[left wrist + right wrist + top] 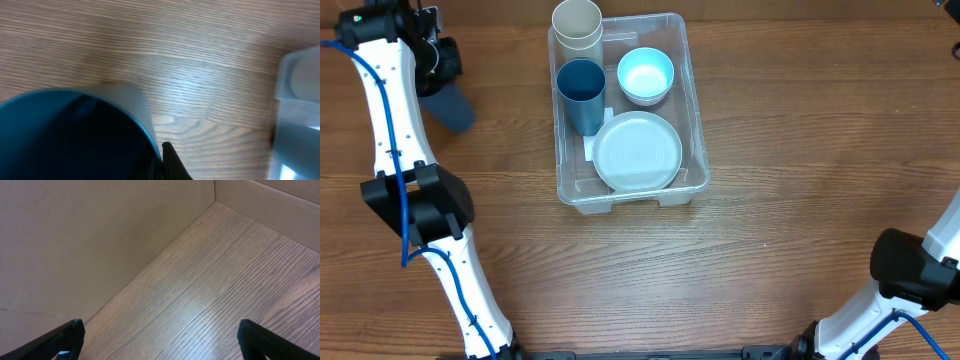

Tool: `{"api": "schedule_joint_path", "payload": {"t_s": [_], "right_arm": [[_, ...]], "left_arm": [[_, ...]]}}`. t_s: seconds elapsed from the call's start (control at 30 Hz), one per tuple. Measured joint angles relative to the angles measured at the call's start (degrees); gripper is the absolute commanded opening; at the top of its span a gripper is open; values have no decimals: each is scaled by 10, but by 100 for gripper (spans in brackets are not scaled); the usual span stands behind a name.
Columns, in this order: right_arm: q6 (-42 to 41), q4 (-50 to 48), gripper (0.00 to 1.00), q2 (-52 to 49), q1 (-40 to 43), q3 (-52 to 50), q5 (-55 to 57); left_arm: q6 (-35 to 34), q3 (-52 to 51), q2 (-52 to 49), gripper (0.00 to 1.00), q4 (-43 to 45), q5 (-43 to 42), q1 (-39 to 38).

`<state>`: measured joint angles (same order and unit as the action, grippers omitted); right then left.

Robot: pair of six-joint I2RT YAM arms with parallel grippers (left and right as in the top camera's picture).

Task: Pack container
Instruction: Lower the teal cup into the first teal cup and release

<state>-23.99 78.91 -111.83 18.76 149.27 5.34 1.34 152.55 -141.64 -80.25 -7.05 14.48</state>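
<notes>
The clear rectangular container (692,90) stands at the table's middle back. It holds a cream cup (578,25), a dark blue cup (582,90), a light blue bowl (645,74) and a white plate (638,150). My left gripper (441,86) is at the far left, shut on another dark blue cup (454,108), well left of the container. In the left wrist view this cup (65,135) fills the lower left, one finger (172,162) lies outside its rim, and the container's edge (300,100) shows at the right. My right gripper (160,340) is open and empty over bare wood.
A cardboard wall (90,235) stands close beside my right gripper. The right arm's base (910,270) sits at the lower right, and the left arm (415,190) runs along the left side of the wooden table.
</notes>
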Motion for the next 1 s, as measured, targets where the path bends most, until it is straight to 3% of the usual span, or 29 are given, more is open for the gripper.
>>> {"api": "schedule_joint_path", "payload": {"t_s": [0.13, 0.37, 0.63, 1.0], "right_arm": [[0, 0, 100, 0, 0, 0, 0], [0, 0, 100, 0, 0, 0, 0], [0, 0, 100, 0, 0, 0, 0], [0, 0, 100, 0, 0, 0, 0]], "left_arm": [[-2, 19, 56, 4, -19, -4, -53], [-1, 51, 259, 4, -31, 5, -177], [17, 48, 259, 4, -54, 62, -326], [20, 47, 178, 4, -78, 79, -336]]}}
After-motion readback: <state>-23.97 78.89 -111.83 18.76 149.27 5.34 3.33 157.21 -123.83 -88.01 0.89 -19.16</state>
